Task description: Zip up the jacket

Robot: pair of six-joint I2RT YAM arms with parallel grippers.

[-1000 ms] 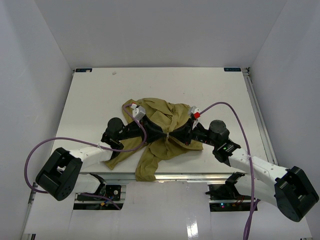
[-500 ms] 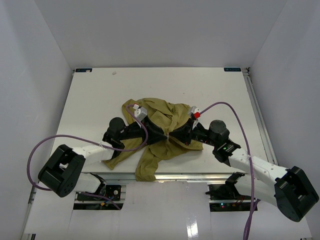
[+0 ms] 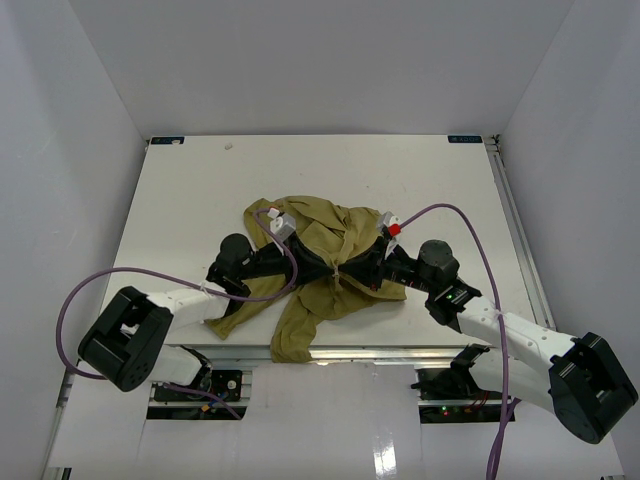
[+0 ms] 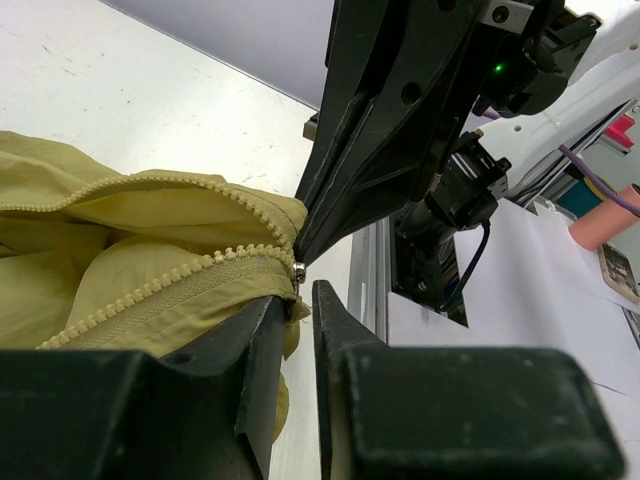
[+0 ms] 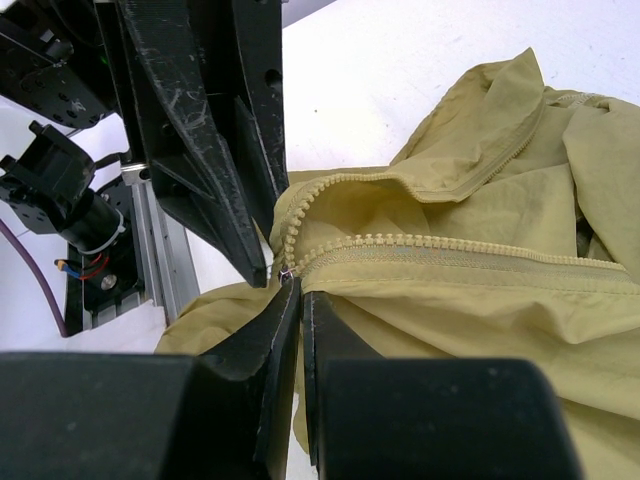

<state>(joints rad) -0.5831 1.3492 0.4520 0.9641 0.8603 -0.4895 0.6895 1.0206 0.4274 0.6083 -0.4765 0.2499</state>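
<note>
The olive-green jacket (image 3: 320,235) lies crumpled near the table's front edge. It also shows in the left wrist view (image 4: 120,260) and the right wrist view (image 5: 480,300). Both grippers meet tip to tip at the bottom end of its zipper. The small metal slider (image 4: 298,270) sits there, with the two tooth rows parting just behind it. My right gripper (image 5: 300,290) is pinched shut at the slider (image 5: 286,272). My left gripper (image 4: 297,300) has a narrow gap; the hem rests on its left finger. In the top view, left gripper (image 3: 330,268) and right gripper (image 3: 345,270) touch.
The white table (image 3: 200,190) has walls on three sides. One sleeve (image 3: 295,335) hangs over the front edge. A metal rail (image 3: 510,220) runs along the right side. Purple cables (image 3: 120,280) loop beside both arms.
</note>
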